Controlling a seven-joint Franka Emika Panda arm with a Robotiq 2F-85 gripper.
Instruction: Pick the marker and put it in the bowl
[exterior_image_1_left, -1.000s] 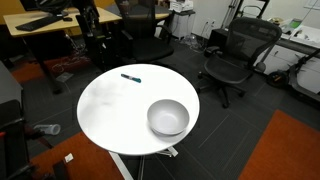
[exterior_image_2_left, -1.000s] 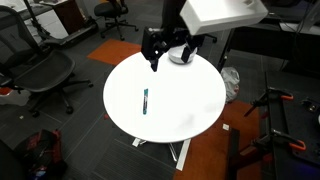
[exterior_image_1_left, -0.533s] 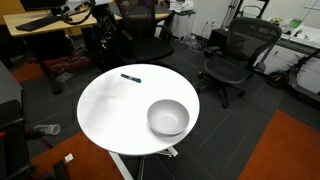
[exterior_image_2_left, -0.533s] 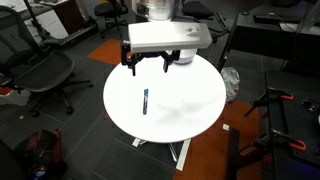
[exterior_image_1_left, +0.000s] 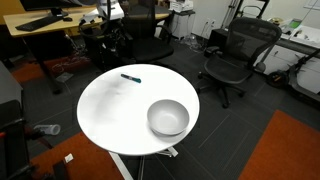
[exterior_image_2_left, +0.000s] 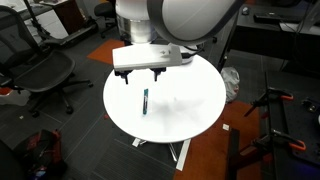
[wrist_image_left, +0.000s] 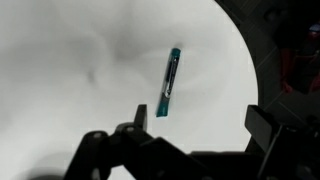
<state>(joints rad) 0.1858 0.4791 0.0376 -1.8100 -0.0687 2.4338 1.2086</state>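
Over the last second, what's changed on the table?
The gripper came down toward the marker and now hangs open well above it, holding nothing. Marker and bowl stayed put.

We note the arm (exterior_image_2_left: 172, 20) bulking in from the top, its wrist turned downward. The gripper (exterior_image_2_left: 142, 77) hangs with both fingers (exterior_image_2_left: 127, 76) spread wide, gripping nothing.
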